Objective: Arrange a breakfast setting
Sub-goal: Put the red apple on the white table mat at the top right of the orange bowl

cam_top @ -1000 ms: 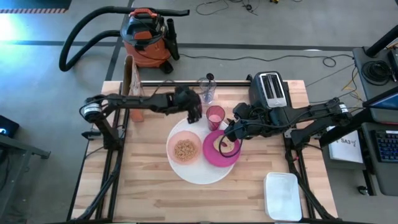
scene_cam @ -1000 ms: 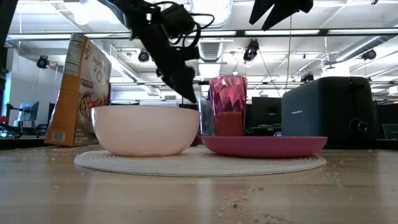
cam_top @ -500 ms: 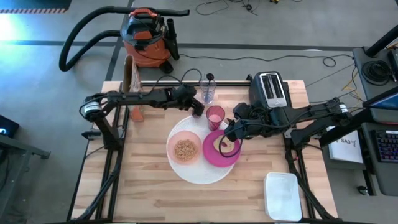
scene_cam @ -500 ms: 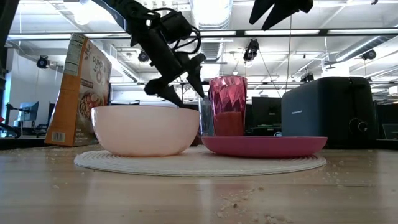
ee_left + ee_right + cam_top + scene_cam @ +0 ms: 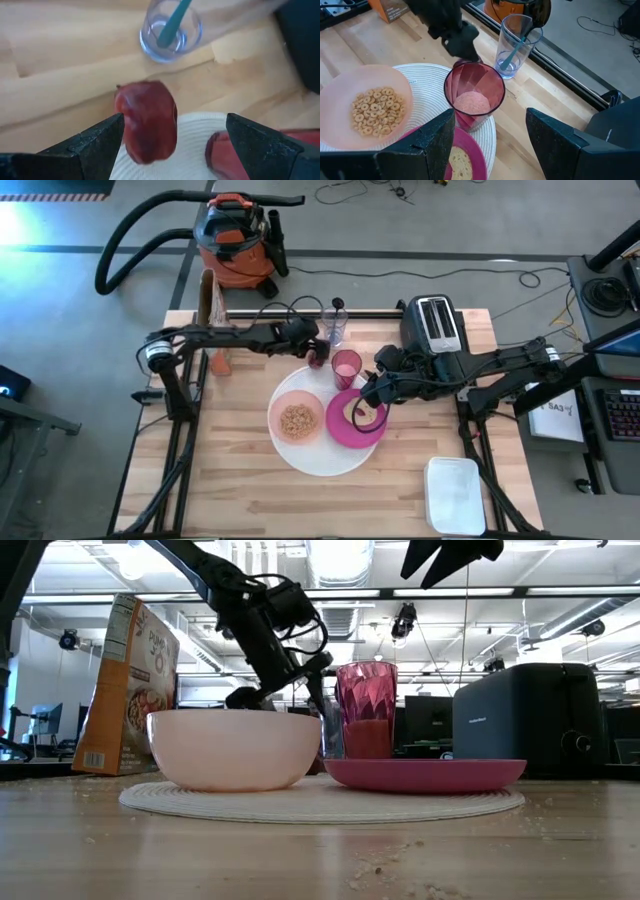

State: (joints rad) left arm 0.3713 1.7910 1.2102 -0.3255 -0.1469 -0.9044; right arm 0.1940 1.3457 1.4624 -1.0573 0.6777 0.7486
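A dark red apple (image 5: 146, 122) lies by the far edge of the large white plate (image 5: 318, 458). My left gripper (image 5: 175, 120) is open and low over it, one finger on each side of the apple. On the plate stand a pale pink bowl (image 5: 296, 420) of cereal and a magenta plate (image 5: 343, 432) with toast. The translucent pink cup (image 5: 474, 95) stands behind them. Farther back is the clear glass (image 5: 516, 47), with the teal-handled spoon (image 5: 513, 51) in it. My right gripper (image 5: 490, 150) hangs open above the magenta plate. My left gripper comes slanting down from the table's left, and the apple's side (image 5: 120, 117) shows right next to one finger (image 5: 102, 137). I cannot tell whether they touch. The other finger (image 5: 250, 137) stands well apart from the apple.
A cereal box (image 5: 212, 320) stands at the far left and a black toaster (image 5: 433, 325) at the far right. A white container (image 5: 455, 495) lies near the front right corner. An orange-and-black shop vacuum (image 5: 235, 235) is on the floor beyond the table.
My left gripper has sunk toward the apple and shifted a little toward the far edge. It has rolled about its own line, so its fingers now stand side by side. It has stayed open.
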